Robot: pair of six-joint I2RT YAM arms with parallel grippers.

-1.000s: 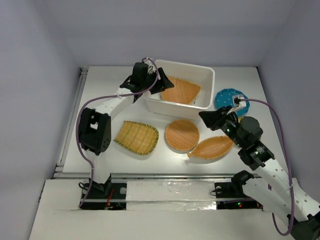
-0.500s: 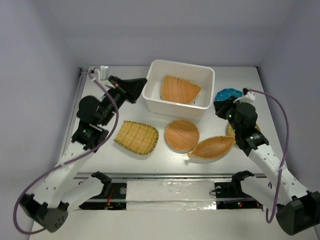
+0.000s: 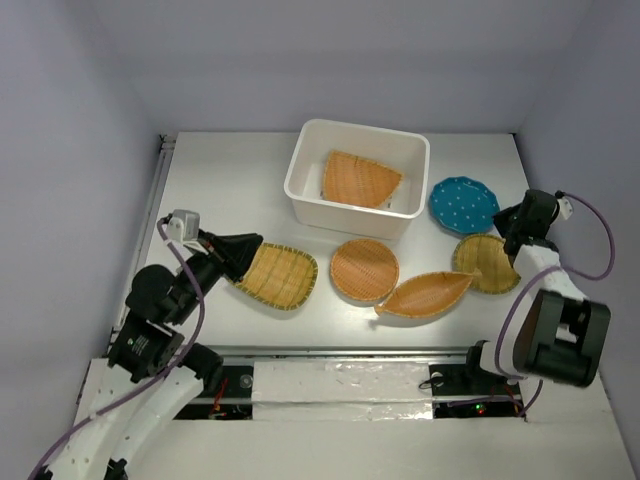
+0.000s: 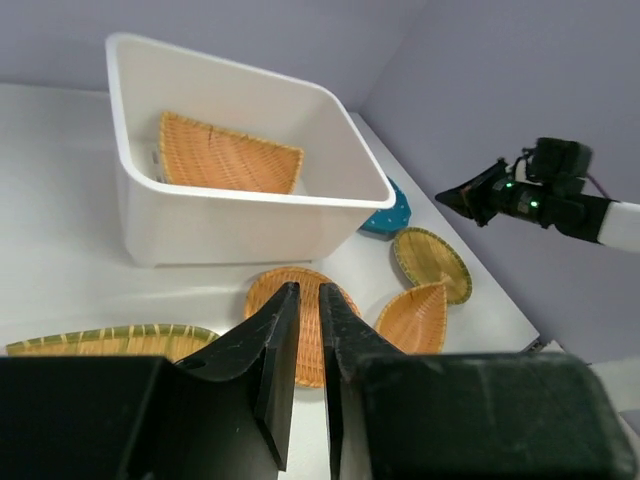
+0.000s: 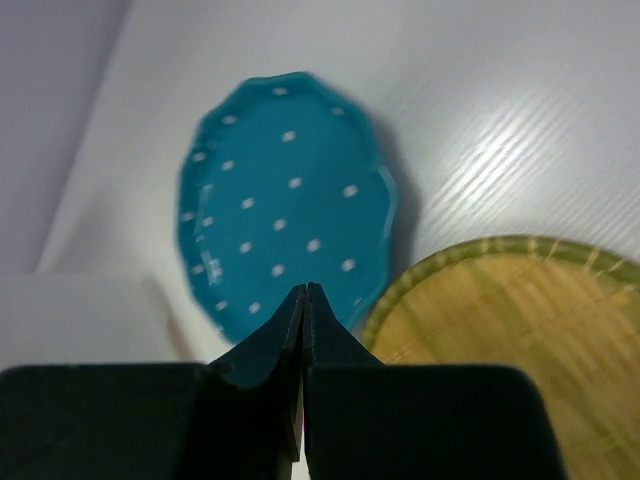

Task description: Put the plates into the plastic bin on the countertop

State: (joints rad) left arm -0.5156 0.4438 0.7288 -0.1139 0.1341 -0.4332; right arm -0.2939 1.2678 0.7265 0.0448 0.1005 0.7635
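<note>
The white plastic bin (image 3: 304, 196) stands at the back middle of the countertop (image 3: 220, 180), with a fan-shaped wicker plate (image 3: 360, 180) lying inside. In front of it lie a rounded-square wicker plate (image 3: 278, 276), a round one (image 3: 364, 270), a leaf-shaped one (image 3: 425, 293) and a green-rimmed round one (image 3: 485, 263). A teal dotted plate (image 3: 463, 203) sits right of the bin. My left gripper (image 3: 255, 243) hovers at the square plate's left edge, its jaws a narrow gap apart and empty (image 4: 308, 288). My right gripper (image 3: 505, 222) is shut and empty above the teal plate's near edge (image 5: 305, 288).
A metal rail (image 3: 158, 190) runs along the countertop's left edge. Grey walls close in the back and both sides. The right arm (image 4: 540, 190) shows at the far right of the left wrist view.
The left arm drew back from the bin to the near left, over the square plate. The right arm swung out to the right edge and its gripper shut.
</note>
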